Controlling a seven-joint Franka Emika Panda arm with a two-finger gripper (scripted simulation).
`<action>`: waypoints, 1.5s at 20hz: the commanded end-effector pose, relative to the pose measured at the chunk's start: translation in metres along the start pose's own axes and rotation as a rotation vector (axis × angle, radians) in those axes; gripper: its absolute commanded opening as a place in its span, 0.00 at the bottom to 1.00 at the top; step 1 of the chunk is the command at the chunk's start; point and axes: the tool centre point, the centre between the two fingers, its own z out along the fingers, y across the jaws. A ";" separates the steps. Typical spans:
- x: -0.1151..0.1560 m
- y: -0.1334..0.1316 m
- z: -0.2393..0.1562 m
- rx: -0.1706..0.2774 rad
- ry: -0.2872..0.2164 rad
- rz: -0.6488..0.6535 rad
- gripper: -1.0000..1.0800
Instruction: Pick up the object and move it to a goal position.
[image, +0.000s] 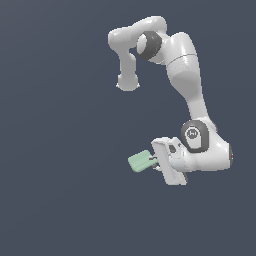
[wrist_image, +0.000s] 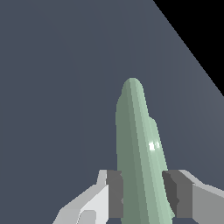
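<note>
The object is a small pale mint-green flat block (image: 139, 161) with rounded edges. My white gripper (image: 154, 161) is shut on it and points toward the exterior view's left, with the block sticking out from the fingers. In the wrist view the block (wrist_image: 139, 148) stands edge-on between the two dark finger pads (wrist_image: 114, 193), which press on both of its faces. The gripper (wrist_image: 142, 194) holds its near end; the far end juts out free. No goal marker shows in either view.
The white arm (image: 187, 75) arches above and to the exterior view's right of the gripper. The background is a plain dark grey-blue surface (image: 60, 150). In the wrist view a black area (wrist_image: 201, 35) lies beyond the surface's edge.
</note>
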 end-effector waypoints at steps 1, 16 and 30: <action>0.000 0.000 0.000 0.000 0.000 0.000 0.00; 0.003 0.006 -0.004 0.000 0.001 0.000 0.00; 0.033 0.075 -0.052 -0.003 0.007 0.001 0.00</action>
